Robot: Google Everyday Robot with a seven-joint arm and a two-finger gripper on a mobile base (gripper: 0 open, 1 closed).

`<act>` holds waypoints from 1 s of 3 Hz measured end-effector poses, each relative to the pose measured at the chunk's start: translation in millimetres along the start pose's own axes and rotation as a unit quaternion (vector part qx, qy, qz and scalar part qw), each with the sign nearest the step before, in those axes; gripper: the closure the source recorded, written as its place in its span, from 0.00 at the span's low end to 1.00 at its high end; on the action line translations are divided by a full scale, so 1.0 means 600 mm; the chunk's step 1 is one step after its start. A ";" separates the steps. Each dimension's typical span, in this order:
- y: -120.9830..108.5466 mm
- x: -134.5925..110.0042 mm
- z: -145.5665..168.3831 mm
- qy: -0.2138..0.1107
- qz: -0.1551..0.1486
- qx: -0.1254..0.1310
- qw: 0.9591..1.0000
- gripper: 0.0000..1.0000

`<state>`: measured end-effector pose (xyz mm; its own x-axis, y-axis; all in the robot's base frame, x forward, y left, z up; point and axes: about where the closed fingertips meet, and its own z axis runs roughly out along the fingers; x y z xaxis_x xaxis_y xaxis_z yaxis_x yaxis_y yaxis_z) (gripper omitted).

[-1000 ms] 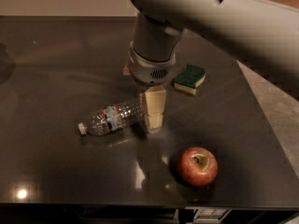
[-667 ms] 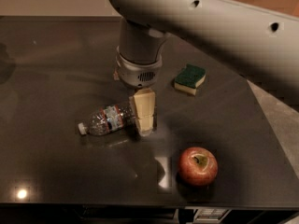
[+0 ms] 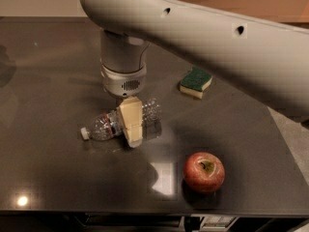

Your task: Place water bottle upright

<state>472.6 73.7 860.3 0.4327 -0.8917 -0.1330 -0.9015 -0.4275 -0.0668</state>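
Observation:
The water bottle (image 3: 104, 126) lies on its side on the dark table (image 3: 53, 81), a little left of the middle. Its white cap (image 3: 85, 133) points left and its clear ribbed base (image 3: 150, 111) points right. My gripper (image 3: 131, 125) hangs from the large white arm and is down over the bottle's middle. Its tan front part covers the label band, and a red edge of the band shows just left of it. The bottle rests on the table.
A red apple (image 3: 203, 172) sits at the front right of the table. A green and yellow sponge (image 3: 195, 81) lies at the back right. The white arm (image 3: 207, 37) spans the top of the view. The table's front edge runs along the bottom.
My gripper has moved left along the bottle, from near its base to over its middle. The bottle, apple and sponge have stayed where they were.

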 end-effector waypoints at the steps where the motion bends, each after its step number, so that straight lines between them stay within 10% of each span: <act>1: -0.003 -0.019 0.013 0.007 0.002 -0.006 1.000 0.00; 3: -0.004 -0.040 0.036 0.012 0.009 -0.017 1.000 0.41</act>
<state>464.6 99.1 842.1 0.4173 -0.9020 -0.1110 -0.9086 -0.4166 -0.0308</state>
